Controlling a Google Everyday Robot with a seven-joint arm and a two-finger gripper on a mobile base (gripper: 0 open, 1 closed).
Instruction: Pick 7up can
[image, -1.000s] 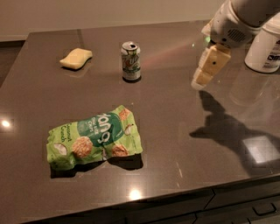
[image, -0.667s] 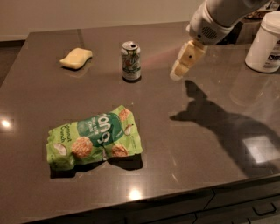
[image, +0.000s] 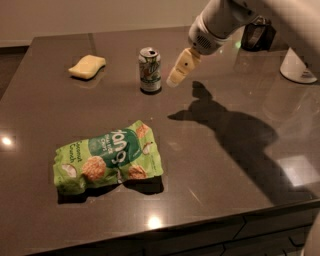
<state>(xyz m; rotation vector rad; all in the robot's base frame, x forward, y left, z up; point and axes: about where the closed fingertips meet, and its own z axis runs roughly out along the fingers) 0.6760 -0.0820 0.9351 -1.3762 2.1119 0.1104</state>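
- Whether the gripper (image: 176, 76) stood open or closed could not be told; it showed as one tan shape, tilted, its tip aimed down and toward the can (image: 150, 70). It held nothing.
- The can stood upright on the dark table (image: 225, 200), silver top up, untouched.
- The gripper hung just right of the can, near its upper half, with a narrow gap between them. Its shadow fell on the table further right of the can, so it was likely above the surface, not on it.
- A yellow sponge (image: 87, 66) lay left of the can, well apart. A green snack bag (image: 107, 157) lay nearer the camera than the can, also well apart. A white object (image: 299, 67) stood far right of the can, at the frame's edge.
- Step in hand, as a judgement: the approach, with the grasp not yet made.
- The next move probably called for bringing the gripper level with the can's body and around it from the right, one jaw on each side, then closing and lifting.
- A risk: a light, upright can could tip or slide if the tilted tip struck its side first.
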